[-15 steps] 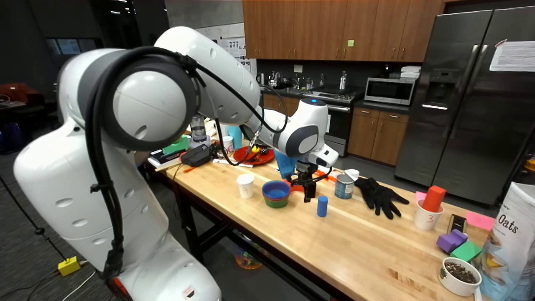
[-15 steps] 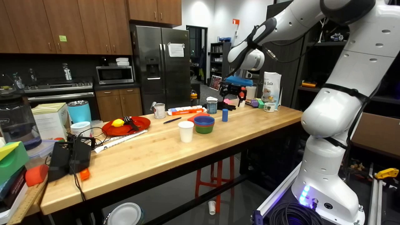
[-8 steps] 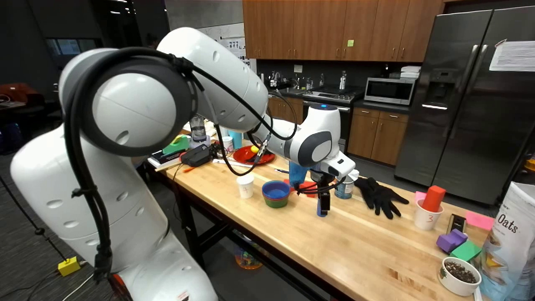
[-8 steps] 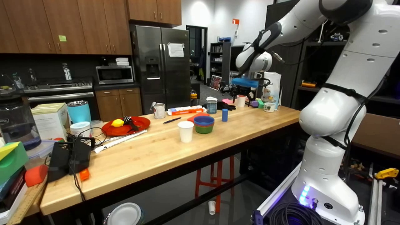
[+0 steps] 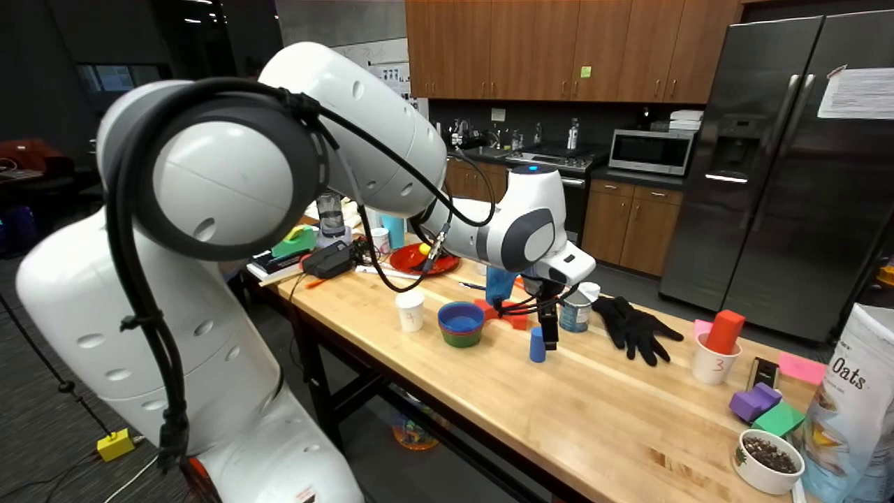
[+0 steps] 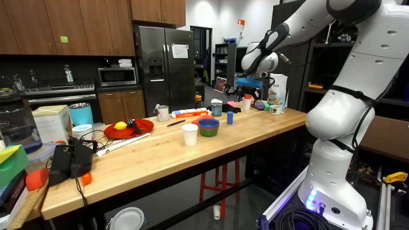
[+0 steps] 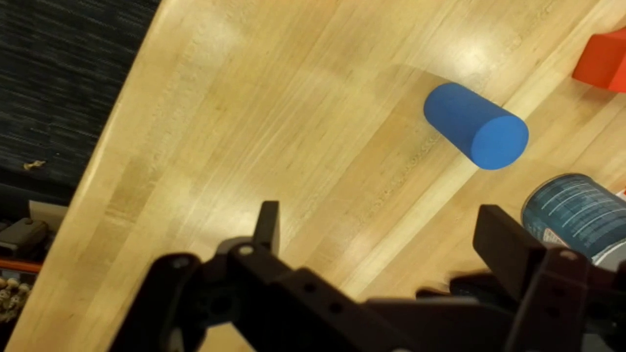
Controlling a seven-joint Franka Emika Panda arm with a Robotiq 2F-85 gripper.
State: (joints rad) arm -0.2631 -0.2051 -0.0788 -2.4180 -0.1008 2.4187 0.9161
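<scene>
My gripper (image 7: 379, 204) is open and empty, its two black fingers (image 7: 503, 244) wide apart above the wooden table. It also shows in an exterior view (image 5: 550, 337), where a finger partly overlaps the blue cylinder (image 5: 536, 346). The cylinder stands upright on the table, and in the wrist view it (image 7: 469, 122) is beyond the fingertips toward the upper right, not between them. It also shows in an exterior view (image 6: 230, 118). A teal can (image 7: 577, 215) lies right of the right finger in the wrist view. A red block (image 7: 601, 61) is at that view's right edge.
Stacked bowls (image 5: 461, 328) and a white paper cup (image 5: 411, 313) stand near the cylinder. A black glove (image 5: 632, 330) lies beyond the can. A cup with a red block (image 5: 712, 360), purple and green blocks and an oats bag (image 5: 845, 412) stand at the far end.
The arm and gripper have moved away from the bowls, rightward in both exterior views, past the blue cylinder, then risen slightly. The objects on the table have not moved.
</scene>
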